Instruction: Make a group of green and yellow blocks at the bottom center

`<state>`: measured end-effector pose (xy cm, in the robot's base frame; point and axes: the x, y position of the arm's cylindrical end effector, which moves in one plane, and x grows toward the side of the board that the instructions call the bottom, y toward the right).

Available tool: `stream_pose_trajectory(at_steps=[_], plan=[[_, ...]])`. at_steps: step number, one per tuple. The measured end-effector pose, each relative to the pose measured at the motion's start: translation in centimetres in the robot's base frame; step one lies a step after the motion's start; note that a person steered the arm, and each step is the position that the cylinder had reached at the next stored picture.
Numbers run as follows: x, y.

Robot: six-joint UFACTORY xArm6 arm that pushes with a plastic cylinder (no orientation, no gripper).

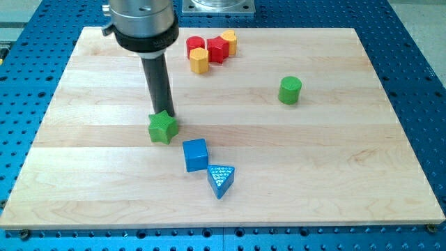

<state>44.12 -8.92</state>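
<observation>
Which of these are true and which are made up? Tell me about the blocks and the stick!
1. My tip touches the green star block at its top edge. True.
2. The green cylinder sits on the view's left. False: it is on the right.
3. The blue cube is beside the blue triangle. True.
4. Both yellow blocks lie at the bottom. False: the yellow hexagon block and the other yellow block are at the top, by the red blocks.

We record a cylindrical end housing: brushed silver metal above, a broad glossy black collar beneath, with a small dark lug on its side. From the collar descends a straight, dark grey, matte rod of uniform thickness, ending in our tip (166, 111).
</observation>
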Motion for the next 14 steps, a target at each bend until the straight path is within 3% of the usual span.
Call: stream_pose_trajectory(at_steps=[1,2,3,4,6,7,8,9,10,11,13,14], plan=[[3.0,2.3],[-2.1,0.7],[0.7,-3.8],[4.8,0.1],[8.0,3.1],[2.7,5.0],[-0.7,18.6],[2.0,28.3],[-4.7,28.5],[-7.1,26.5],[2.0,12.5],[-3.7,18.3]])
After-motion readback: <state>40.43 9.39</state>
